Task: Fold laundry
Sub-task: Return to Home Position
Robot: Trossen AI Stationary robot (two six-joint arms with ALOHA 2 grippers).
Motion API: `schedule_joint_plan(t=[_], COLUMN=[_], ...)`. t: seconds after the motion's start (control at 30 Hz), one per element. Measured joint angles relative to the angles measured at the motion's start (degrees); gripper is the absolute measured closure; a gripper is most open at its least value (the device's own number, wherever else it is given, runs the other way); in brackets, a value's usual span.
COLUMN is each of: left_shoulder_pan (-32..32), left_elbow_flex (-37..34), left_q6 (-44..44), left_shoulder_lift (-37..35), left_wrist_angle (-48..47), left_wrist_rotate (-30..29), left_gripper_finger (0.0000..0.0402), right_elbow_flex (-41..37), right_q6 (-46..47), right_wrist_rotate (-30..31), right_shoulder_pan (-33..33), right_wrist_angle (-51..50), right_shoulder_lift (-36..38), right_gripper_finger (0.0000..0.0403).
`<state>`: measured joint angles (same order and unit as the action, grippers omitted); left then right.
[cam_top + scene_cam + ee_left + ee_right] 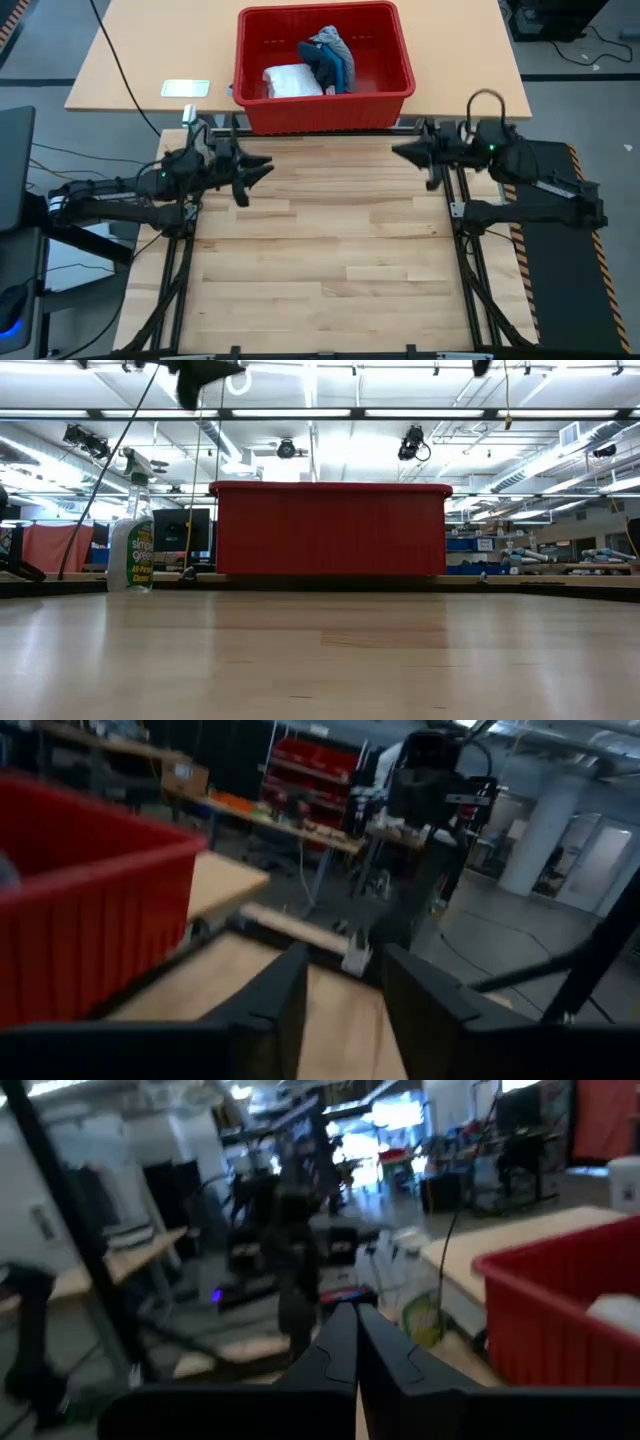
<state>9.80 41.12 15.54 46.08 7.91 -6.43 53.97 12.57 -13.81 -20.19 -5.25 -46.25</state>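
laundry (320, 66) binned, left gripper (260, 175), right gripper (400, 152) (closed)

I have open wooden table (330, 270) across the middle and near side. The red basket (325, 112) walls the far edge; left gripper (258, 172) and right gripper (400, 153) hover just before it.

Left dark six-joint arm (120, 195): raised, reaching inward. Its black two-finger left gripper (256, 174) points toward the opposite arm, fingers parted. Right dark six-joint arm (540, 190): mirrored pose. Its black two-finger right gripper (405, 153) points inward, fingers pressed together.
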Motion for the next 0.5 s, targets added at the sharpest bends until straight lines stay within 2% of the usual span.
schedule_joint_plan(t=[0.1, 0.2, 0.33, 0.5], left_shoulder_pan=[-0.4, -0.5, -0.5, -1.3], left_elbow_flex=[-5.9, -9.5, -11.7, -11.7], left_q6=[2.5, 2.8, 3.0, 3.2], left_shoulder_lift=[-4.8, -8.9, -12.8, -16.8], left_wrist_angle=[-0.8, -0.7, -2.3, -5.5], left_wrist_rotate=[0.8, 5.2, 9.1, 9.2], left_gripper_finger=[0.0306, 0.0346, 0.0390, 0.0396], right_elbow_flex=[-5.3, -9.8, -14.3, -20.5], right_q6=[-0.3, 0.2, 2.3, 3.8], right_wrist_rotate=[-2.3, -5.5, -4.6, -2.0], right_shoulder_pan=[0.8, 0.8, 0.8, 0.8], right_wrist_angle=[-2.4, -3.1, -1.8, -1.2], right_shoulder_lift=[4.0, 6.9, 12.3, 20.3], right_gripper_finger=[0.0396, 0.0396, 0.0399, 0.0400])
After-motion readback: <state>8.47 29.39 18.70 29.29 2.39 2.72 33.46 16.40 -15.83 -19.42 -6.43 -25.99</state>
